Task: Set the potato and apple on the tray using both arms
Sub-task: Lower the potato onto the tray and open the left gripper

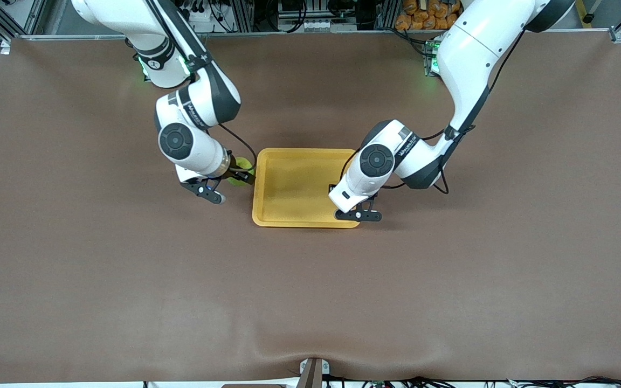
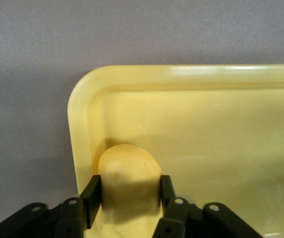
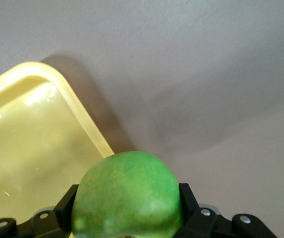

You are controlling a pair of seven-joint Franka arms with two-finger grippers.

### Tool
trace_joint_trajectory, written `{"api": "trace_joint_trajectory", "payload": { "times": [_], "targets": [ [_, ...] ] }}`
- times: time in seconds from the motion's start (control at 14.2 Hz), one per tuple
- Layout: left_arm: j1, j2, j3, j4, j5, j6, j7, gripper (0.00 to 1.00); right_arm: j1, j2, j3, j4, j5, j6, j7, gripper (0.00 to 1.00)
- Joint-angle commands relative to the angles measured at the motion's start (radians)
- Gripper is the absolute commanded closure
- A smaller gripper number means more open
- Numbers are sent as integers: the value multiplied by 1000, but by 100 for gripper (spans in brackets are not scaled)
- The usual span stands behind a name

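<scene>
**Both fruits between fingers at the tray's edges**

The left tool (image 2: 130, 198) is letting go of the potato (image 2: 129, 171) between its fingers, low over the tray (image 1: 289, 186) corner nearest the front camera at the left arm's end, apparently setting it down. The right tool (image 3: 127, 208) grips the apple (image 3: 127, 196), poised over the worktop (image 1: 127, 280) just beside the tray's rim at the right arm's end; it likely needs to move inward before release. The worktop is a plain brown mat; cables and metal framing line its edge by the arm bases.

Potato (image 2: 129, 171) in left claw (image 2: 130, 198) over tray (image 2: 191, 79) corner; apple (image 3: 127, 196) in right claw (image 3: 127, 210) beside tray rim
</scene>
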Motion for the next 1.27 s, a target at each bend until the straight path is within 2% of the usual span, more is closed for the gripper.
{"api": "trace_joint_trajectory", "payload": {
  "times": [0.0, 0.28, 0.42, 0.7, 0.78, 1.2],
  "targets": [
    [-12, 3, 11, 39, 41, -19, -24, 0, 32, 52, -8, 64, 17, -4, 67, 100],
    [1, -21, 9, 52, 41, -33, -24, 0, 64, 98, -9, 86, 17, 42, 111, 100],
    [17, -47, 11, 90, 43, -112, -21, 0, 75, 126, -8, 95, 18, 74, 131, 100],
    [105, -77, 0, 339, 32, -526, 45, 0, 108, 190, -9, 158, 50, 83, 165, 100],
    [131, -95, -3, 357, 31, -598, 91, 0, 115, 197, -9, 162, 52, 86, 165, 100],
    [361, -241, -4, 356, 0, -645, 381, 0, 138, 240, -9, 162, 60, 140, 200, 99]
  ]
}}
